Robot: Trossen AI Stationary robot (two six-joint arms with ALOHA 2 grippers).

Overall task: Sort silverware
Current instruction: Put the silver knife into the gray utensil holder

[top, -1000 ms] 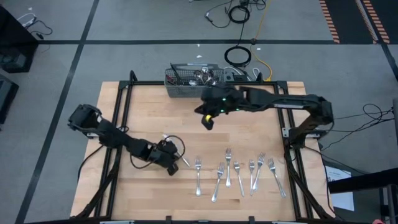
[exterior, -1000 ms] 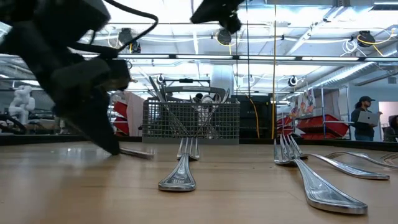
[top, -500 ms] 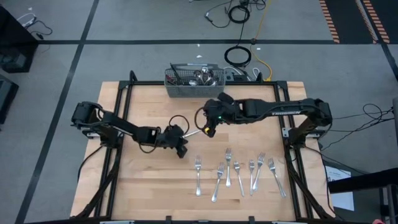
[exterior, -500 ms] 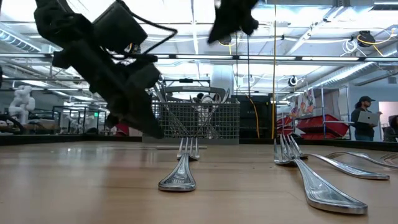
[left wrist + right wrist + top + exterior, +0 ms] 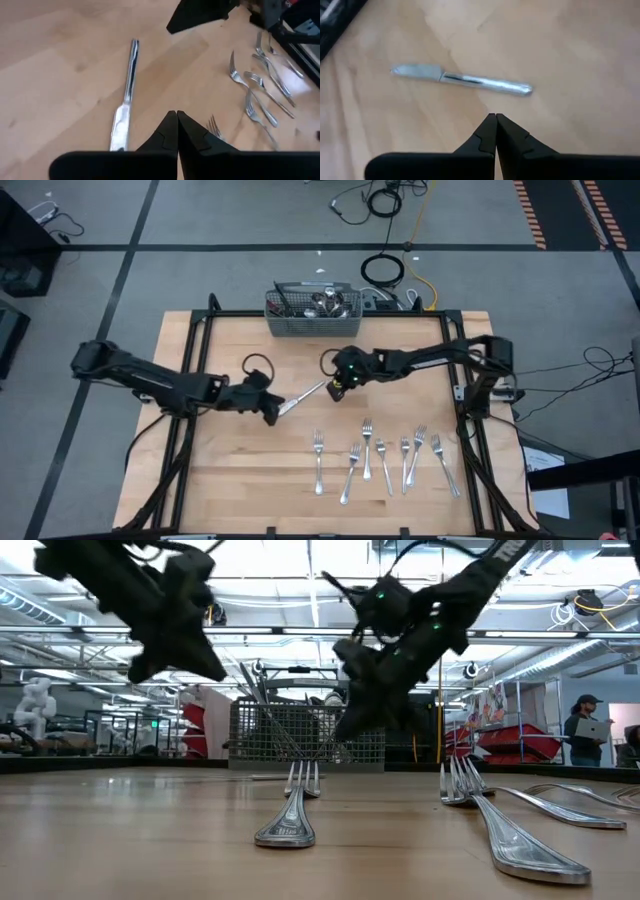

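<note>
Steel knife (image 5: 303, 394) lay mid-table between my left gripper (image 5: 272, 411) and right gripper (image 5: 337, 387), both pressed together and empty, forks (image 5: 385, 458) grouped near the front edge.

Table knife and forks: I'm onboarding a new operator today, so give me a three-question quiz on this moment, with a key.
1. True or false: the table knife lies flat on the table between the left gripper and the right gripper, held by neither.
2. Where is the cutlery basket? A) at the table's far edge B) at its near edge C) in the row of forks
3. Fill in: both grippers' fingers are ___.

Key
1. True. The right wrist view shows the knife alone on the wood.
2. A. The forks lie in a row near the near edge.
3. Shut.
</note>
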